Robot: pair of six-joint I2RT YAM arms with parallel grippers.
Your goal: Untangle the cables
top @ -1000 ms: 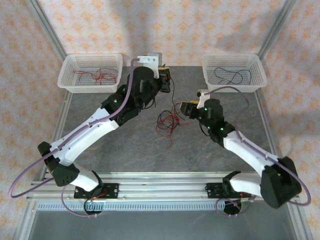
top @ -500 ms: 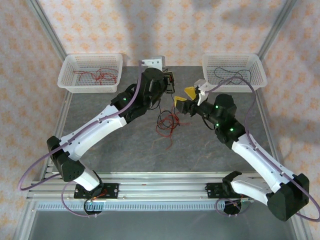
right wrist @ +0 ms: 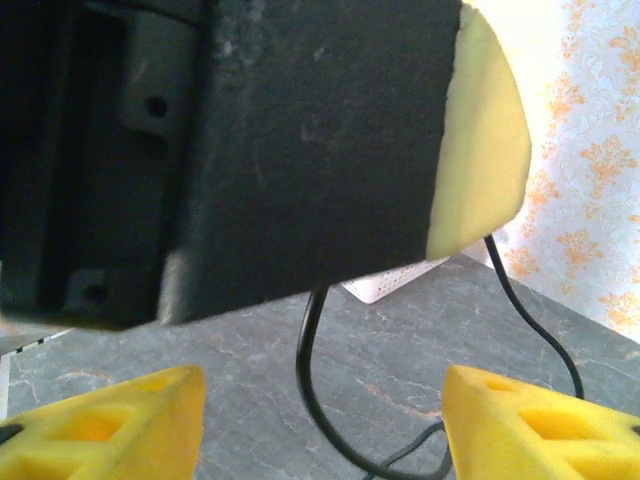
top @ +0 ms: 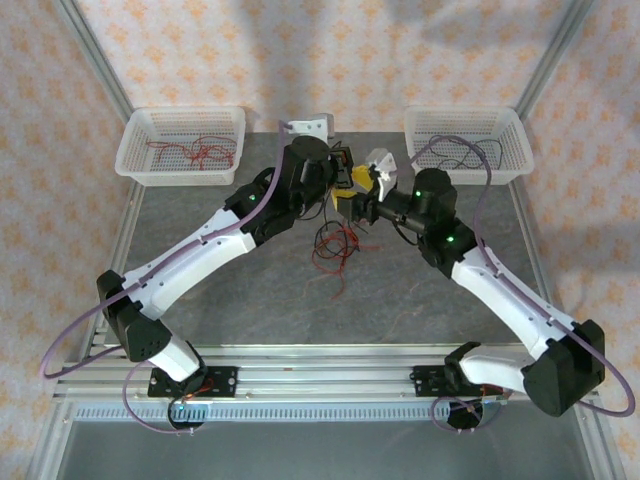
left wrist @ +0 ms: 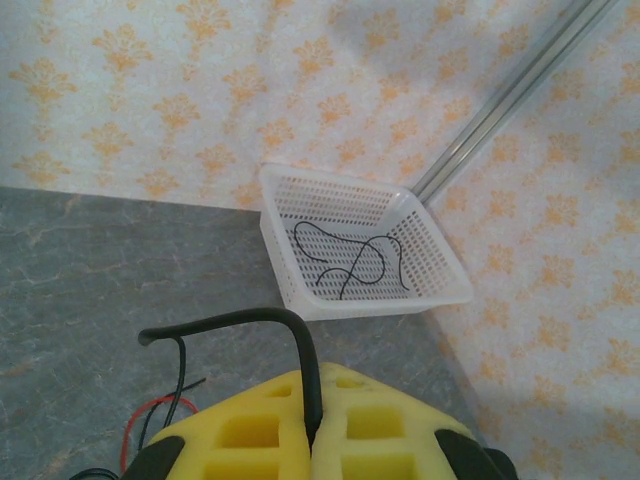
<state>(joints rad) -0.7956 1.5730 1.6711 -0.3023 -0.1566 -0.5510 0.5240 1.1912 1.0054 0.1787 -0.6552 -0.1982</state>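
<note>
A tangle of thin red and black cables (top: 333, 245) lies on the grey table between the arms. My left gripper (top: 343, 170) is raised above it. In the left wrist view its yellow pads (left wrist: 250, 430) are shut on a black cable (left wrist: 303, 350) that arches up and drops left toward a red loop (left wrist: 150, 410). My right gripper (top: 353, 199) is close beside the left one. Seen from the right wrist, it stands open (right wrist: 320, 420) just under the left gripper's black body (right wrist: 250, 150). The hanging black cable (right wrist: 304, 385) runs between its yellow fingertips (right wrist: 120, 420), touching neither.
A white basket (top: 130, 158) at the back left holds red cables (top: 195, 152). A second white basket (top: 514, 152) at the back right holds a black cable (top: 465, 152); the left wrist view shows this basket (left wrist: 285, 270) too. Metal frame posts stand at the table's corners.
My right gripper has swung left and away from me, closing in under the left gripper. The left gripper has shifted slightly right, still holding the black cable.
</note>
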